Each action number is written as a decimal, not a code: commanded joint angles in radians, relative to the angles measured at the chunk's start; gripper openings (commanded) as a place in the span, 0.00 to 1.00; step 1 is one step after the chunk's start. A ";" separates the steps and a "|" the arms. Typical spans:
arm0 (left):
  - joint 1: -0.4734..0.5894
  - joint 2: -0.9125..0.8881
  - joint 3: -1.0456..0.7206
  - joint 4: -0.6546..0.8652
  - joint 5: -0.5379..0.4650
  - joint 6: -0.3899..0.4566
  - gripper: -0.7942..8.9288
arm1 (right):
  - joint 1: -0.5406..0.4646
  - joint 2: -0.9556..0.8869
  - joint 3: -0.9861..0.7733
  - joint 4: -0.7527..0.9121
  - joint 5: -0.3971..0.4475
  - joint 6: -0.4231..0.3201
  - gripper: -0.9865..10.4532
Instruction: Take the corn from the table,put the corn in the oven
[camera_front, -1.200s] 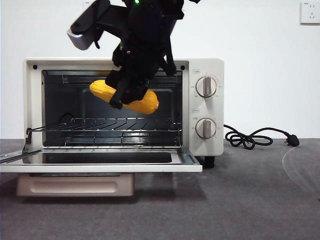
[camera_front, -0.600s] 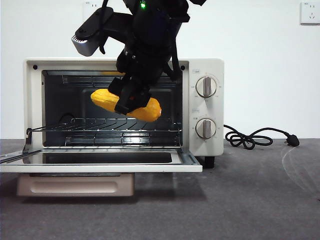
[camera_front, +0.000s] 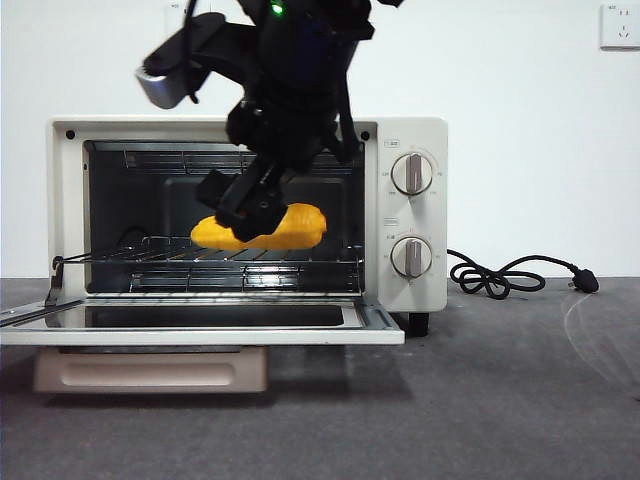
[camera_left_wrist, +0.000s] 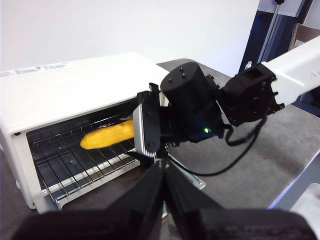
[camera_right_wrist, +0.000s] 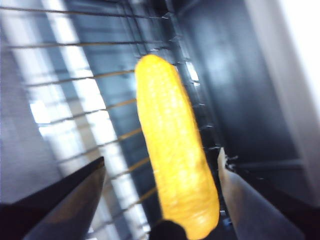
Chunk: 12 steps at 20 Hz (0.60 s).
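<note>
The yellow corn (camera_front: 300, 226) lies on the wire rack (camera_front: 180, 256) inside the cream-white oven (camera_front: 410, 135), whose door is folded down. My right gripper (camera_front: 248, 208) reaches into the cavity from above and stands in front of the cob's middle. In the right wrist view the corn (camera_right_wrist: 175, 165) lies lengthwise between that gripper's (camera_right_wrist: 161, 156) jaws, which stand open with a gap on each side. The left wrist view shows the corn (camera_left_wrist: 107, 136) on the rack in the oven (camera_left_wrist: 65, 85). My left gripper (camera_left_wrist: 162, 172) hangs back from the oven, shut and empty.
The open oven door (camera_front: 200, 326) juts forward low over the dark grey table (camera_front: 500, 400). Two round knobs (camera_front: 412, 173) sit on the oven's right panel. A black cord (camera_front: 500, 276) coils on the table to the right. The right arm's body (camera_left_wrist: 192, 107) fills the space before the opening.
The right gripper went down inside the oven and the corn dropped from mid-air onto the rack. The jaws now stand apart from the cob.
</note>
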 joint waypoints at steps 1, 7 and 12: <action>-0.003 0.000 0.002 0.003 -0.003 0.013 0.08 | 0.043 0.014 0.002 -0.012 0.033 0.056 0.42; -0.003 0.000 0.002 0.006 -0.055 0.024 0.08 | 0.187 -0.012 0.002 -0.051 0.127 0.100 0.41; -0.003 0.023 0.002 0.070 -0.270 0.130 0.08 | 0.307 -0.101 0.002 -0.202 0.141 0.222 0.26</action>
